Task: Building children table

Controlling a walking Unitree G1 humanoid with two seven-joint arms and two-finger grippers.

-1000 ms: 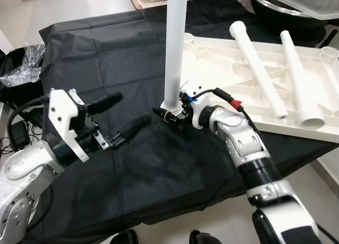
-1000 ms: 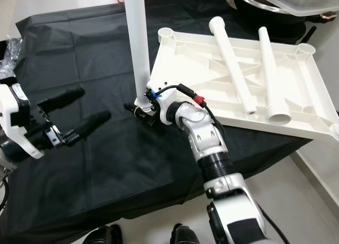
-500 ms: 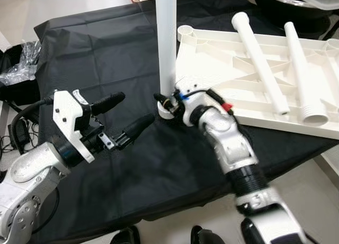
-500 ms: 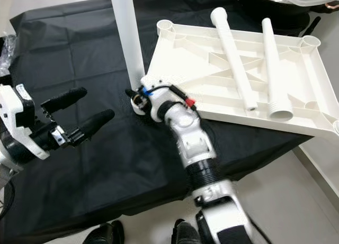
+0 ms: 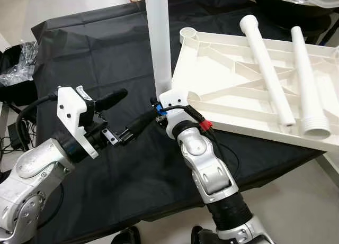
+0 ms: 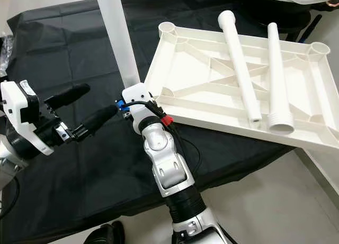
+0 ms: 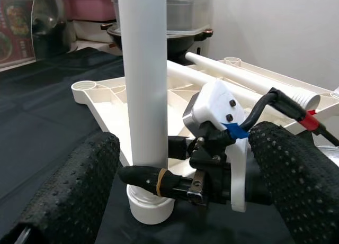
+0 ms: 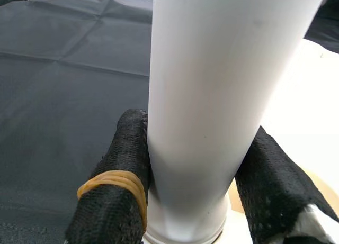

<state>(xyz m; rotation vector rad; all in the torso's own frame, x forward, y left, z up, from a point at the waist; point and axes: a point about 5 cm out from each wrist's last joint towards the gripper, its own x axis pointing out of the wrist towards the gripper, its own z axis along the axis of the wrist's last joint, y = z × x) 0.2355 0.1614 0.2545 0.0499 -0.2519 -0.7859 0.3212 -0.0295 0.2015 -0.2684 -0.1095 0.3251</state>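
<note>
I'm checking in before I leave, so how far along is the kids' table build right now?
Early. In hand: the right gripper is shut on one white leg, upright at a corner of the upside-down tabletop; the open left gripper waits beside it. Left: two loose legs lie on the tabletop. No fourth leg can be made out.

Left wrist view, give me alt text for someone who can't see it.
The right gripper clamps an upright white table leg near its base, framed by the left gripper's open black fingers. Behind lies the upturned white tabletop on black cloth.
</note>
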